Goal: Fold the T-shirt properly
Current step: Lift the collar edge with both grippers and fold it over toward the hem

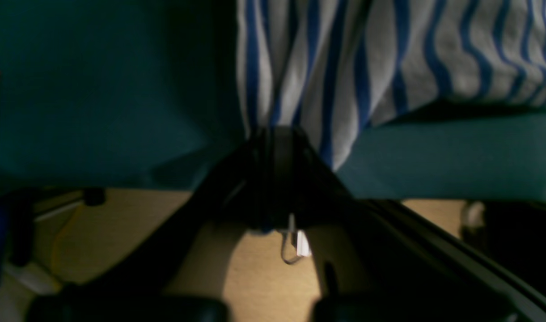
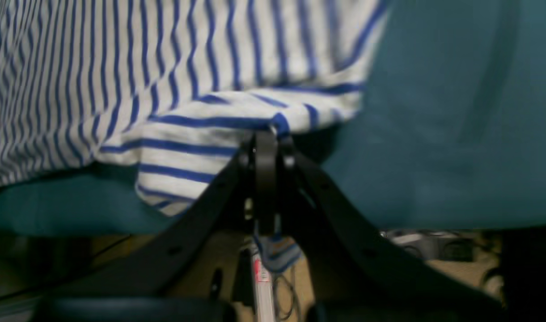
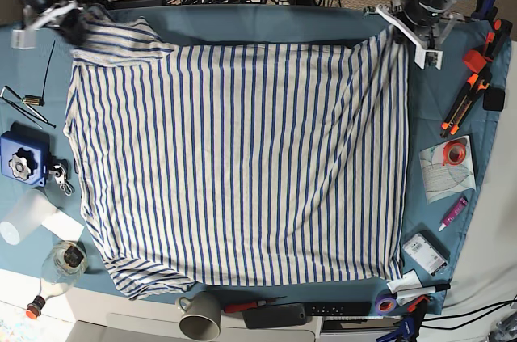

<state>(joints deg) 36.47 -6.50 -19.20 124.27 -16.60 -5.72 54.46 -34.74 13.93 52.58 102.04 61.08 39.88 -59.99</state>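
Observation:
The T-shirt (image 3: pixel 242 156), white with thin blue stripes, lies spread flat over most of the teal table cloth (image 3: pixel 266 25). In the base view my left gripper (image 3: pixel 393 31) sits at the shirt's far right corner and my right gripper (image 3: pixel 78 25) at its far left corner. Seen from the left wrist, the left gripper (image 1: pixel 275 132) is shut on a bunched edge of the T-shirt (image 1: pixel 326 67). The right wrist view has the right gripper (image 2: pixel 266 134) shut on a folded edge of the T-shirt (image 2: pixel 120 80), with a bit of cloth poking out behind the fingers.
Orange-handled tools (image 3: pixel 477 83) and a tape roll (image 3: pixel 456 152) lie along the right edge. A blue device (image 3: pixel 20 160), a clear cup (image 3: pixel 23 219) and a bottle (image 3: pixel 60 265) sit at the left. A grey mug (image 3: pixel 200 316) and a remote (image 3: pixel 279 314) line the near edge.

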